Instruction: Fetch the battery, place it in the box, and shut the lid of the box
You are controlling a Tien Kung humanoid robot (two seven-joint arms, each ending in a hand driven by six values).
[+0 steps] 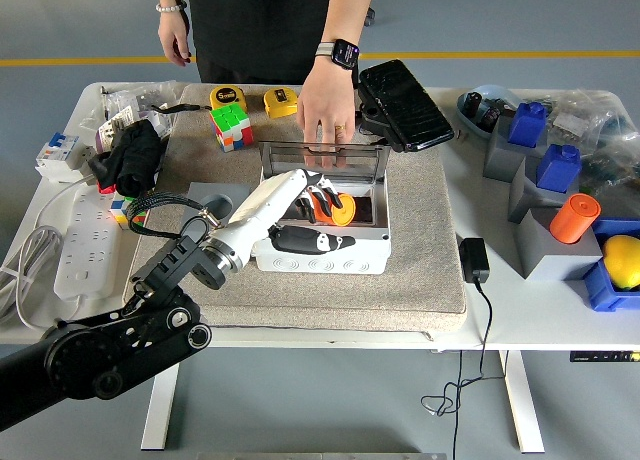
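- The left arm [120,345] comes in from the lower left corner and reaches up and to the right over the tan mat [420,270]; it is the only robot arm in view, so it is the one placed to do the next move.
- The left hand [312,212] hangs over the open white box [320,252], its dark fingers [322,195] curled down into the box and the thumb lying along the box's front rim.
- The orange battery [340,208] sits inside the box, just to the right of the fingertips and touching or nearly touching them. Whether the hand is grasping it or has let go cannot be told from this view.
- The battery shows a round end face toward the camera, so its long axis seems to run from left to right and tilted up, not flat along the box; this is a judgement.
- The clear lid [325,156] stands raised at the box's far edge, behind the hand, so closing it calls for a reach past the battery toward the far side.
- A person's hand [326,112] rests just behind that lid, next to a black case [404,105].
- Further right on the white table [500,310] stands 1 orange cylinder [574,218], well apart from the box.
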